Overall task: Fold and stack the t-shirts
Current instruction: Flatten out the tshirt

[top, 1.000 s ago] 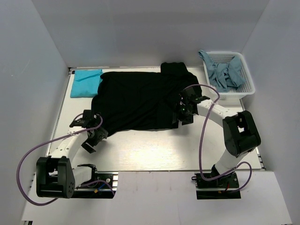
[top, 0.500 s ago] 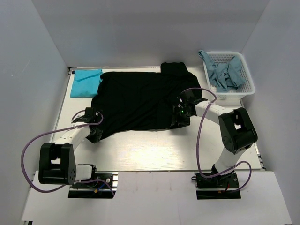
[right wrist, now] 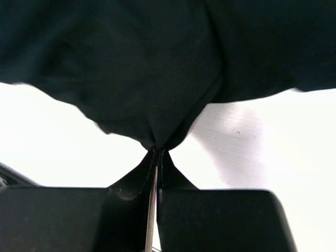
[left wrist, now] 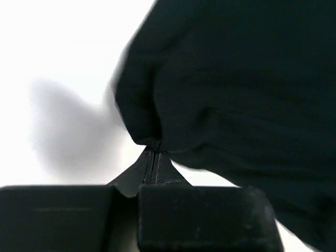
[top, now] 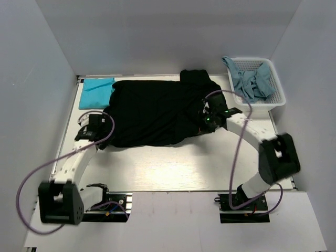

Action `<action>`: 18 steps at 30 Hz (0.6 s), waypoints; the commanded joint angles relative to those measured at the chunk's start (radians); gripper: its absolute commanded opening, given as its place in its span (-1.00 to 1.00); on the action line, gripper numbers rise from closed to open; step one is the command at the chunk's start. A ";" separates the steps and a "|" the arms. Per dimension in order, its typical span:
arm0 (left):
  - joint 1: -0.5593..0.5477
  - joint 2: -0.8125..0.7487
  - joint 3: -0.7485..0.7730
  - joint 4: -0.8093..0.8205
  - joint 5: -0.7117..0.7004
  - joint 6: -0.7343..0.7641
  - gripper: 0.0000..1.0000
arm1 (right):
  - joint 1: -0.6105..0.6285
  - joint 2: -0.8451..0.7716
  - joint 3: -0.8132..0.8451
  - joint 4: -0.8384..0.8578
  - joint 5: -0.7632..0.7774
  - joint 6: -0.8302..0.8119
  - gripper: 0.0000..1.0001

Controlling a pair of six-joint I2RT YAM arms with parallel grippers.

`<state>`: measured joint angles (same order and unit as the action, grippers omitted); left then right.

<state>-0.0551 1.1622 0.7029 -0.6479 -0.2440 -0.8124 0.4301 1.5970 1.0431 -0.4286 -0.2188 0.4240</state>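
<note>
A large black t-shirt (top: 152,110) lies spread across the middle of the table. My left gripper (top: 98,132) is shut on its near-left hem corner; the left wrist view shows the black cloth (left wrist: 236,89) pinched at the fingertips (left wrist: 152,152) and lifted off the white table. My right gripper (top: 206,122) is shut on the near-right hem corner, the cloth (right wrist: 131,63) bunched into the closed tips (right wrist: 157,152). A folded teal t-shirt (top: 96,92) lies at the far left. Greyish-blue t-shirts (top: 252,81) hang in the basket.
A white mesh basket (top: 273,100) stands at the far right of the table. Purple cables loop from both arms over the near part of the table (top: 173,168). Grey walls close in the left, back and right sides.
Both grippers closed on the black t-shirt's near hem corners. The left arm moved back and the right arm moved back, each pulling its corner away from the near edge.
</note>
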 commanded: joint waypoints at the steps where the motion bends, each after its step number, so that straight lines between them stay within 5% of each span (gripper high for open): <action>1: -0.005 -0.191 0.116 0.034 0.101 0.125 -1.00 | -0.025 -0.222 0.090 -0.033 0.116 0.010 -1.00; 11: 0.008 -0.354 0.513 -0.090 0.256 0.193 -1.00 | -0.076 -0.501 0.397 -0.209 0.536 -0.036 -1.00; 18: 0.008 -0.294 0.804 -0.119 0.140 0.242 -1.00 | -0.083 -0.580 0.619 -0.159 0.779 -0.163 -1.00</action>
<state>-0.0540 0.8474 1.3823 -0.7506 -0.0521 -0.6147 0.3534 1.0569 1.5600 -0.6300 0.3973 0.3519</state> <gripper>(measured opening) 0.021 0.008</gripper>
